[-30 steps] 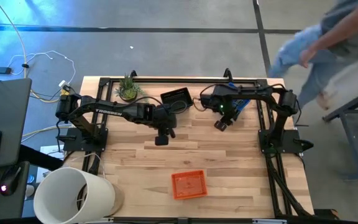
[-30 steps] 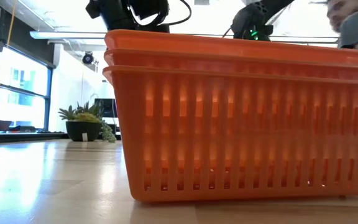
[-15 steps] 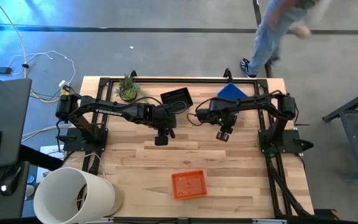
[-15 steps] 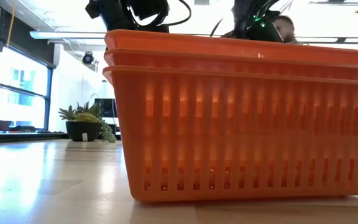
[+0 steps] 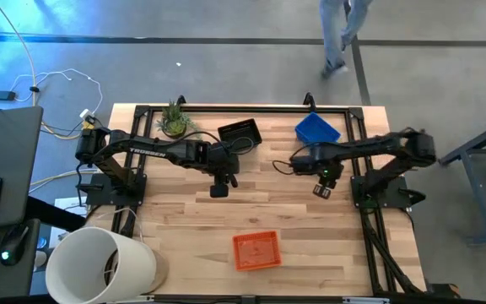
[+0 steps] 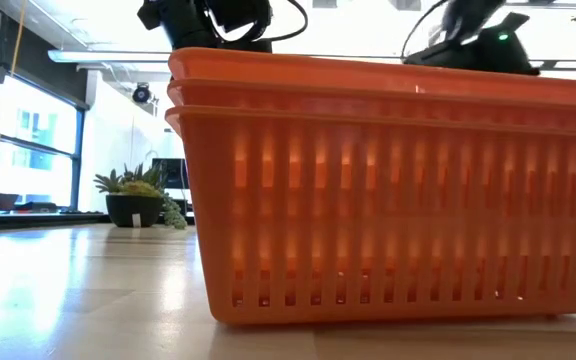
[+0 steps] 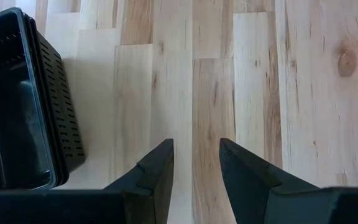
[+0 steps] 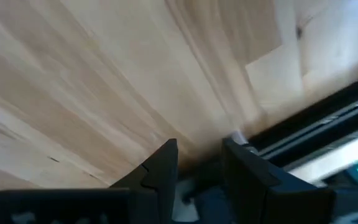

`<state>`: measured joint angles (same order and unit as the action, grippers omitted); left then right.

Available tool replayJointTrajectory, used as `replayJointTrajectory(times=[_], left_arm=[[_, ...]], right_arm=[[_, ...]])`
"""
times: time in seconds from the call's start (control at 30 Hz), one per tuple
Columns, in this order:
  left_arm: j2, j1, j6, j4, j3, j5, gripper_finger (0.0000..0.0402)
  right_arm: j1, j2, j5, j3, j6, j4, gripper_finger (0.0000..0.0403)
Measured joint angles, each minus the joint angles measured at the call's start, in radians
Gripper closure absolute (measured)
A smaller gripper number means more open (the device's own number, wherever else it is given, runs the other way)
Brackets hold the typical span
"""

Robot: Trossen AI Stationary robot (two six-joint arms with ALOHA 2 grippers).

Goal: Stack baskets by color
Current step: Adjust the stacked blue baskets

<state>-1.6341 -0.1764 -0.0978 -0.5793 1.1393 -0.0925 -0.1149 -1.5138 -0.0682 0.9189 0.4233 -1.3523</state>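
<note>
While left arm (image 5: pixel 154 152) reads TROSSEN, left gripper (image 5: pixel 218 191) and right gripper (image 5: pixel 321 191) both gape, empty.

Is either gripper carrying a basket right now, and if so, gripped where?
Nothing is held. The left gripper and the right gripper both show an empty gap between their fingers, above bare table.

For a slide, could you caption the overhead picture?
Two open grippers, left and right, hover over bare table near sorted black, blue, orange baskets.
</note>
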Motion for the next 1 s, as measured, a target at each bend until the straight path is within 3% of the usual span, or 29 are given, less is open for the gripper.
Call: replayJointTrajectory(times=[0.2, 0.37, 0.63, 1.0], left_arm=[[0.000, 0.000, 0.010, 0.000, 0.000, 0.000, 0.0286], [0.000, 0.000, 0.009, 0.000, 0.000, 0.000, 0.0286], [0.000, 0.000, -0.002, 0.000, 0.000, 0.000, 0.0286], [0.000, 0.000, -0.010, 0.000, 0.000, 0.000, 0.0286]], right_arm=[[-0.036, 0.170, 0.007, -0.116, 0.112, 0.152, 0.0293], [-0.112, 0.246, -0.102, -0.173, 0.249, 0.254, 0.0293], [-0.266, 0.251, -0.214, -0.183, 0.340, 0.278, 0.0293], [-0.458, 0.251, -0.259, -0.183, 0.272, 0.369, 0.0293]])
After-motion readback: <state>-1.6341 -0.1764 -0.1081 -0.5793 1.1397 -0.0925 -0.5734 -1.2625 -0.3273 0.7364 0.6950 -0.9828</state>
